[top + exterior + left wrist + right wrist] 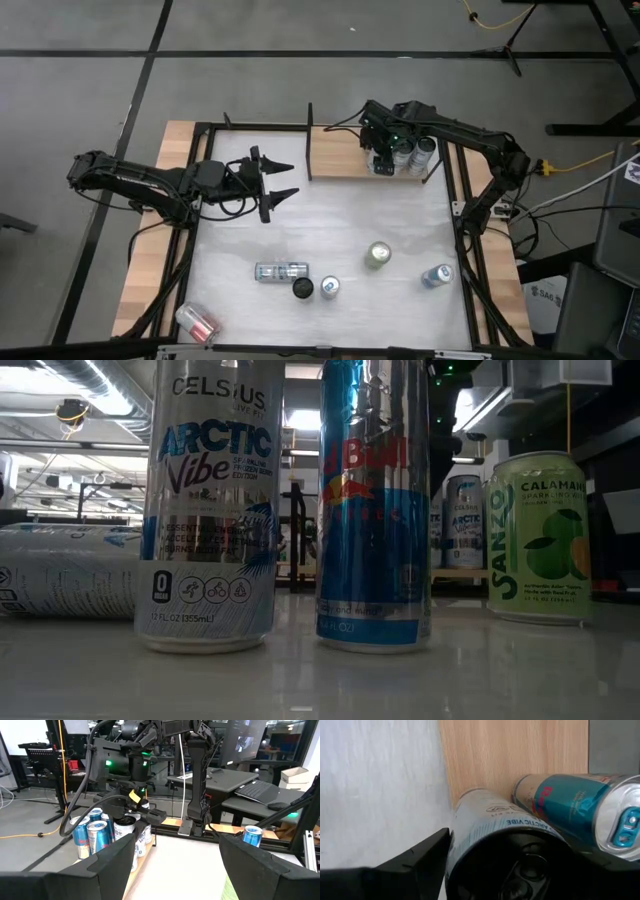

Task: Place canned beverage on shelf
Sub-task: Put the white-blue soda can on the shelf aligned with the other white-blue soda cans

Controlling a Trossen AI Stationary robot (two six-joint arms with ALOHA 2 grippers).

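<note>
We are looking at the right end effector (383, 160) poised over the shelf (335, 153), at the near edge around the middle of its length, where it is straddling a white Arctic Vibe can (490, 827) that is standing on the wooden board. In the right wrist view one dark finger (417, 857) is standing just clear of the can's side, so we are reading the grip as released or releasing, with the can resting on the shelf rather than hanging from the jaws. Just beside it are two or three more cans, among them a blue one (575, 802) that is sitting very close, perhaps touching.

The risk we are seeing is in the withdrawal. If the fingers are not fully clear when the arm lifts, we are expecting them to drag the white can up or tip it against the blue neighbour, and a knock there could topple the tight cluster off the shelf's edge. A sideways retreat could also clip the thin black upright at the shelf's left end.

The left end effector (283, 179) is waiting with its jaws spread and empty above the counter (330, 225), well apart from the shelf. Several cans are still waiting on the counter, including a green one (377, 256) and one lying on its side (281, 271), which could roll when grasped.
</note>
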